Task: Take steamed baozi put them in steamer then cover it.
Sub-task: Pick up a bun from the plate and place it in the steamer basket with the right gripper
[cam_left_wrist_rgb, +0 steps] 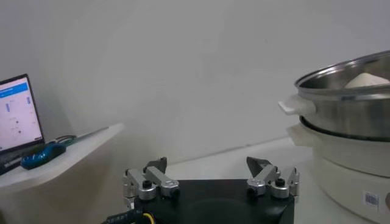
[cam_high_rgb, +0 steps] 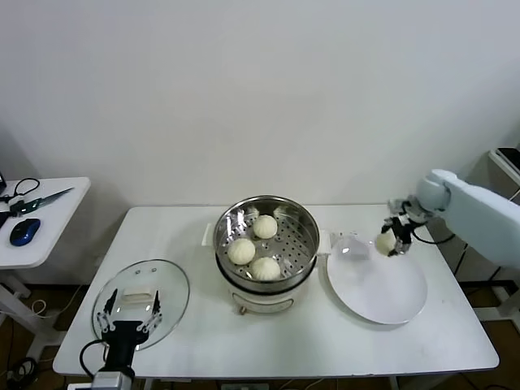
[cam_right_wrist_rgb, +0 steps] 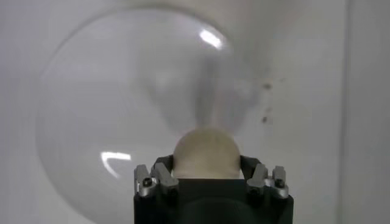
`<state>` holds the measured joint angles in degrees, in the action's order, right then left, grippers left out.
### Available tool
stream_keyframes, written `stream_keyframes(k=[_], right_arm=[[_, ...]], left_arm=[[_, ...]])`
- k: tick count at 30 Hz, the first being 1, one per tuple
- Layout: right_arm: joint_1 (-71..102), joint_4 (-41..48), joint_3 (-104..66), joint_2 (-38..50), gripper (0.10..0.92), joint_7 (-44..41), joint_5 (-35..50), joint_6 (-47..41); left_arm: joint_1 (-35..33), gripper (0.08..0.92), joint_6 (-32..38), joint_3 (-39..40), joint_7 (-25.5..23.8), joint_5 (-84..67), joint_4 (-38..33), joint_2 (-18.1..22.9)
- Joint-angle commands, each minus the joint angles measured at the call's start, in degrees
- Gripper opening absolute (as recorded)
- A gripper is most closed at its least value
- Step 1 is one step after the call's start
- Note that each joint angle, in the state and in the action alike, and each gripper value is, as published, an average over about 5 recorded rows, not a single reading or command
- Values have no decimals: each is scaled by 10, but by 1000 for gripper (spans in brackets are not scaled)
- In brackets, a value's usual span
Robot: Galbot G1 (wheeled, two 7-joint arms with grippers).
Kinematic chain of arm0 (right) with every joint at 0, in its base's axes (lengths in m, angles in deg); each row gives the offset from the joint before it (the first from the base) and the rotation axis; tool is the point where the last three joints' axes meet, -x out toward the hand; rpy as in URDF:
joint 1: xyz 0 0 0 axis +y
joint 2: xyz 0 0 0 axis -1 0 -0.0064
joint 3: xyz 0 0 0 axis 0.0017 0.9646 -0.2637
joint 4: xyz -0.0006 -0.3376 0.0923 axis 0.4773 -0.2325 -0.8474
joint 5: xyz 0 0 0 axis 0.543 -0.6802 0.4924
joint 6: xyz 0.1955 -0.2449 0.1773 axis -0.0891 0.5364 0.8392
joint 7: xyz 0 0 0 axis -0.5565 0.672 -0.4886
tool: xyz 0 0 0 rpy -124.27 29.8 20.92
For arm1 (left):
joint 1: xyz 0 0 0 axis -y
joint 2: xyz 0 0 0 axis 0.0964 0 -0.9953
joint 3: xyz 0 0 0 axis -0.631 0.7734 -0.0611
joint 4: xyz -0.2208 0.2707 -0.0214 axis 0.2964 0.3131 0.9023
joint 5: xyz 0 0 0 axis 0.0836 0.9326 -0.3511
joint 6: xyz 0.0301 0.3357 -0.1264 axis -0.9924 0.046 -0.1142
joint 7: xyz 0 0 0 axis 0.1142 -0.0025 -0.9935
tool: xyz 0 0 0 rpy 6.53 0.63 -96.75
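Note:
The steamer (cam_high_rgb: 307,231), a shiny steel pot on a cream base, stands mid-table with three baozi (cam_high_rgb: 265,227) on its perforated tray. It also shows in the left wrist view (cam_left_wrist_rgb: 344,97). My right gripper (cam_high_rgb: 388,242) is shut on the fourth baozi (cam_high_rgb: 384,242) and holds it above the far edge of the white plate (cam_high_rgb: 382,294). In the right wrist view the baozi (cam_right_wrist_rgb: 206,154) sits between the fingers (cam_right_wrist_rgb: 163,165) over the plate (cam_right_wrist_rgb: 109,109). My left gripper (cam_high_rgb: 130,314) is open and empty, over the glass lid (cam_high_rgb: 166,284) at the table's front left.
A side table (cam_high_rgb: 49,219) on the far left holds scissors (cam_high_rgb: 36,198) and a blue mouse (cam_high_rgb: 24,231). A reflection shows on the plate's far edge. The wall stands close behind the table.

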<state>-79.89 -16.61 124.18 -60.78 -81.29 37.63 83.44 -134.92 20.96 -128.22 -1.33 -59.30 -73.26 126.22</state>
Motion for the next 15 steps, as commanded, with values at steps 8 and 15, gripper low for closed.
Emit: stream_keyframes(k=[8, 15], right_arm=[[-338, -143, 279, -130, 712, 70, 398, -114], [-335, -171, 319, -214, 712, 111, 461, -136]], left_arm=[[6, 823, 0, 24, -4, 5, -14, 0], [2, 823, 6, 27, -4, 10, -11, -3]])
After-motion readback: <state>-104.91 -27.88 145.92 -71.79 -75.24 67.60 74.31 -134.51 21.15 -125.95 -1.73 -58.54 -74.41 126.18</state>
